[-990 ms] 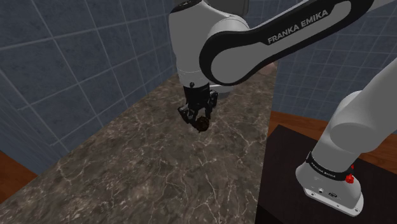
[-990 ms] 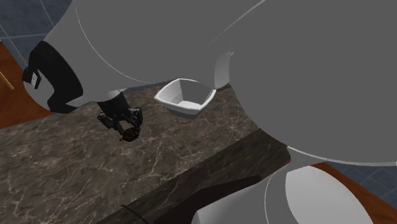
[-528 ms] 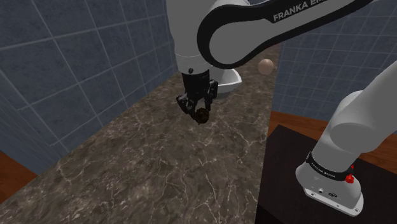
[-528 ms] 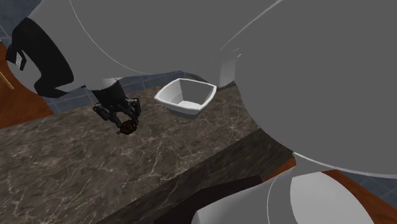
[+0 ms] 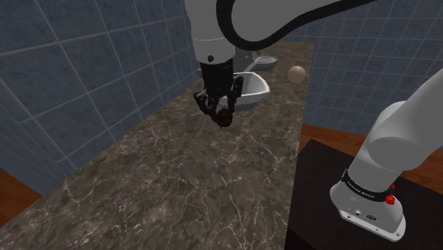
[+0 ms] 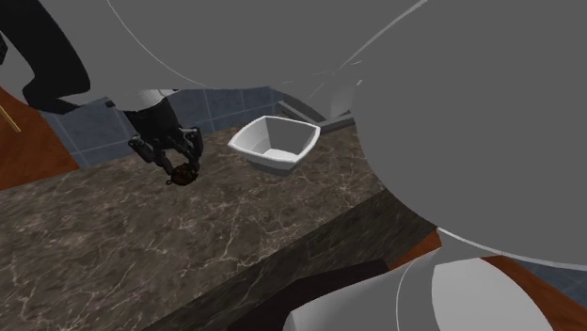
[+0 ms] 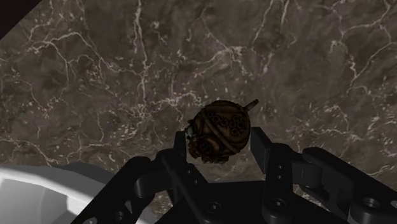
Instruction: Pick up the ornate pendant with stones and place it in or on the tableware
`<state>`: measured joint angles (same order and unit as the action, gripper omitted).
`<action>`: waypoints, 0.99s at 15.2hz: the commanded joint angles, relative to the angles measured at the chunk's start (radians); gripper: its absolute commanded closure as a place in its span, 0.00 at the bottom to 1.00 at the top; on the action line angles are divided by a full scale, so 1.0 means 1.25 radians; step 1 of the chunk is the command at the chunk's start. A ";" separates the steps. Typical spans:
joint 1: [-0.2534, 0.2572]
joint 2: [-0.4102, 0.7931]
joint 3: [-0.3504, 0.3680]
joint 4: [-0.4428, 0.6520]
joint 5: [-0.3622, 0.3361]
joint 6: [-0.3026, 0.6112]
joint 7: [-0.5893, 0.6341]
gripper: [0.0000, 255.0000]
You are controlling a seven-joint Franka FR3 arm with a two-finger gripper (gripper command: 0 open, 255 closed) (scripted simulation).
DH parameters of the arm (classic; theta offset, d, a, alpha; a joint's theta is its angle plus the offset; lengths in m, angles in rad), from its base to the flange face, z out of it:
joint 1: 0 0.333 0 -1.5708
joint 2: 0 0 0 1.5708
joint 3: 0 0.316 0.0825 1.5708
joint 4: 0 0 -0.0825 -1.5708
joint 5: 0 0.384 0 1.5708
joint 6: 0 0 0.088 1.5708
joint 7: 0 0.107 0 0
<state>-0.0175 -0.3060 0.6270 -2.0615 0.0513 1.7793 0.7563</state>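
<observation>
Fingers point(image 7: 261, 149) of the gripper point(image 7: 221, 145) are pinching the pendant point(image 7: 219, 130) from both sides. The round, brown, studded body is sitting between the two black tips, and a short stem is poking out past them. Below it in the wrist view I am seeing the dark veined counter point(image 7: 114, 76), and a white curve of the bowl point(image 7: 38, 191) is showing beside the gripper's body.

In the shoulder view the gripper point(image 5: 224, 117) is pointing down and carrying the pendant point(image 5: 226, 119) above the counter point(image 5: 177, 177), clear of the surface, over the half that is running toward the far end. The bowl point(image 5: 254, 89), white and squarish, is standing just beyond the gripper toward that far end. A small beige ball point(image 5: 297, 72) is lying near the counter's far corner, on the stand's side. The stand point(image 5: 319, 213) is sitting past the counter's long edge, with the arm point(image 5: 213, 42) reaching over the counter from it.

In the second exterior view the pendant point(image 6: 182, 175) is hanging under the gripper point(image 6: 181, 170) close to the counter's back edge, where the blue tiled wall point(image 6: 94, 141) is meeting it. The bowl point(image 6: 282, 162) is standing apart from the pendant, further along that same back edge toward that view's right.
</observation>
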 commanded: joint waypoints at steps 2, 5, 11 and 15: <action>-0.001 -0.005 -0.005 0.027 0.001 -0.031 -0.005 1.00; -0.002 -0.004 -0.008 0.060 -0.001 -0.063 -0.007 1.00; -0.006 0.004 -0.011 0.131 -0.006 -0.127 -0.009 1.00; -0.015 0.009 -0.025 0.162 -0.013 -0.154 -0.029 1.00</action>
<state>-0.0311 -0.2965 0.6051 -1.8657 0.0386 1.5923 0.7334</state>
